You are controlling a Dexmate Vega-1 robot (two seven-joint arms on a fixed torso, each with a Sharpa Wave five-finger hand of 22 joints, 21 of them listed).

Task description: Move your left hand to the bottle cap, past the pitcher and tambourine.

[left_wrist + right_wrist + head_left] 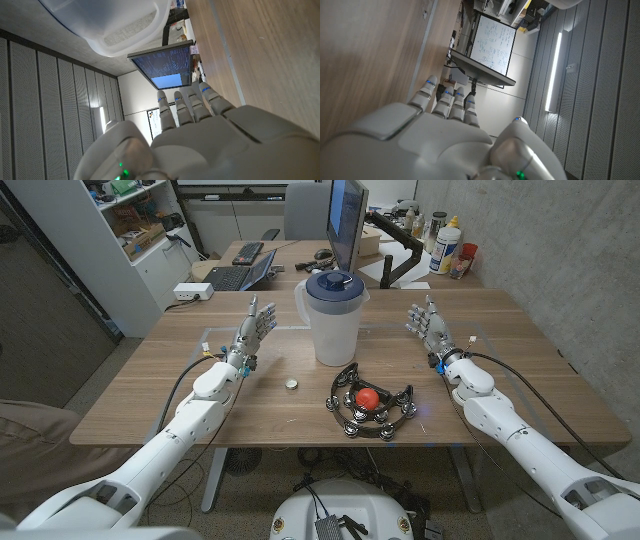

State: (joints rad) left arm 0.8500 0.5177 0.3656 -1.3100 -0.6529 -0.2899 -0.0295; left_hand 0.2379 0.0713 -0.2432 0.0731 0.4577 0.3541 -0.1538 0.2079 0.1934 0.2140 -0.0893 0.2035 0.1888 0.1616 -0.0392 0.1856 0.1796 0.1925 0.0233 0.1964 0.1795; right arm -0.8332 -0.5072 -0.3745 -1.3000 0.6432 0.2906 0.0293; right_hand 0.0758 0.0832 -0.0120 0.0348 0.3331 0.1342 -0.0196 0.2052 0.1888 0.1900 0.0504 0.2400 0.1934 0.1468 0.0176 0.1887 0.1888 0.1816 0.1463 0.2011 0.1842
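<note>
A small silvery bottle cap [291, 385] lies on the wooden table, in front of and left of the pitcher. The clear pitcher [330, 318] with a blue lid stands at the table's middle. A black tambourine [373, 412] with a red ball [367, 398] inside lies in front of the pitcher. My left hand [252, 330] stands up on the left, fingers apart and pointing away, holding nothing, behind and left of the cap. In the left wrist view the left hand [200, 135] shows its palm, with the pitcher [115, 25] beyond it. My right hand [430, 328] stands open at the right.
A monitor [346, 220] on an arm stands behind the pitcher. A laptop [240, 275] and a white power strip [192, 292] sit on the desk behind at the left. Bottles [446, 245] stand at the back right. White tags [207, 347] lie near my left wrist.
</note>
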